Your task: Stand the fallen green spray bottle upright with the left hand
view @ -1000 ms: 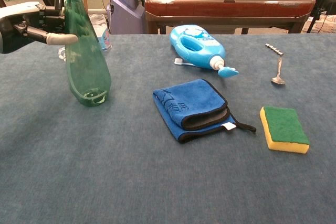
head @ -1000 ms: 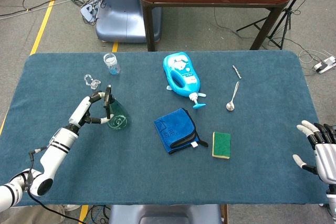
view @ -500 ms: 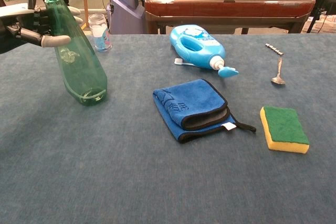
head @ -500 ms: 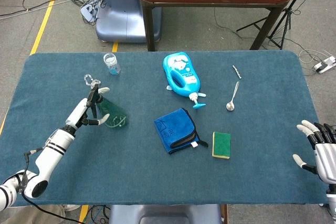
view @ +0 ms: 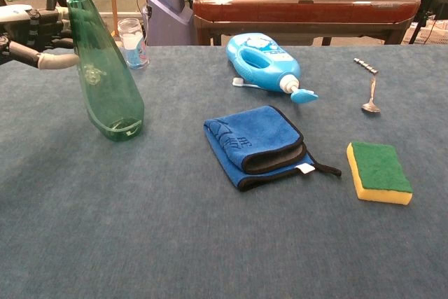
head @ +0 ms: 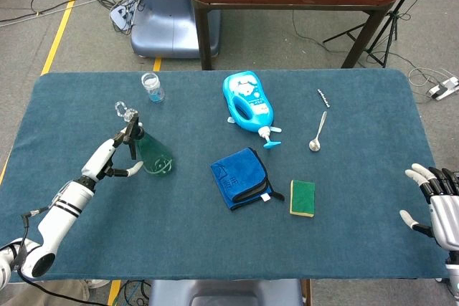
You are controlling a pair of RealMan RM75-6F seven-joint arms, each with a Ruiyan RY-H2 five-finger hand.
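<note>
The worktop, a wide table under dark blue cloth, is carrying everything, and near its left edge the tall translucent green plastic spray bottle is now standing on its own base with a slight lean, where half a second ago it was tipping further toward that edge. The left hand is staying just beside the bottle's neck, its pale fingers looking eased off rather than wrapped around it, though contact at the nozzle is too hidden to rule out; judging by this, the bottle is up and the hand is letting go. The right hand is hanging at the right edge, fingers spread, holding nothing. Toward the far edge a bright blue plastic detergent bottle is lying on its side, contents impossible to see. A folded blue microfibre cloth is resting at the middle, with a green-and-yellow sponge nearer the front. A small clear lidded jar is standing by the far-left corner, its contents unclear, and a metal spoon is lying further right.
</note>
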